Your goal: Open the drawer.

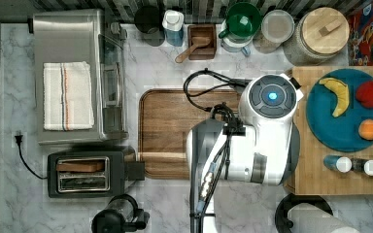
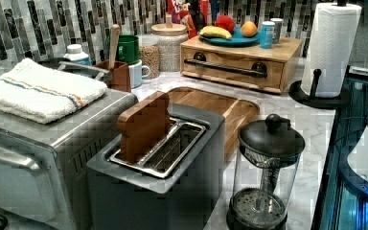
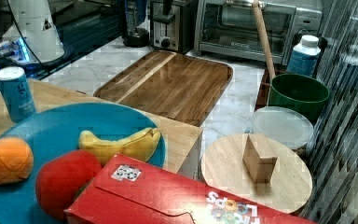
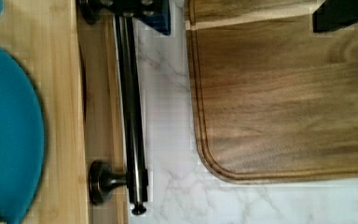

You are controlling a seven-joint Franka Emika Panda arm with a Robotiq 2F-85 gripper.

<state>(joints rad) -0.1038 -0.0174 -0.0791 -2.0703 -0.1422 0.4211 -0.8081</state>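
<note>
Two fingers [image 4: 144, 14] of the gripper [image 4: 242, 18] stand spread wide apart and pinch nothing. One finger lies over the handle [image 4: 131, 102], roughly midway between its two mounting posts. The other finger hangs well away from the handle, above the tray [image 4: 284, 93].

The handle is a long dark bar. It runs along the front of the drawer [image 4: 103, 93], which appears fully closed, with only a thin seam between its front and the box top [image 4: 32, 46].

A strip of marble counter [image 4: 168, 140] lies just beyond the handle on the tray side. A blue plate [image 4: 9, 126] rests on the box top behind the handle.

Likely faults from this pose:

- **Missed grasp.** The bar looks to sit under one finger rather than between the pair. Closing now may therefore miss it, or only clip it so that it slips out during the pull.
- **Skewed pull.** A grip that strays near a post, far from the handle's middle, could turn the drawer and jam it in its slot.
- **Box dragged along.** The box seems merely to stand on the counter, so a hard pull may drag it and the loaded plate towards the tray.
- **Contact with the tray.** On descent the far finger may strike the tray's raised rim
</note>
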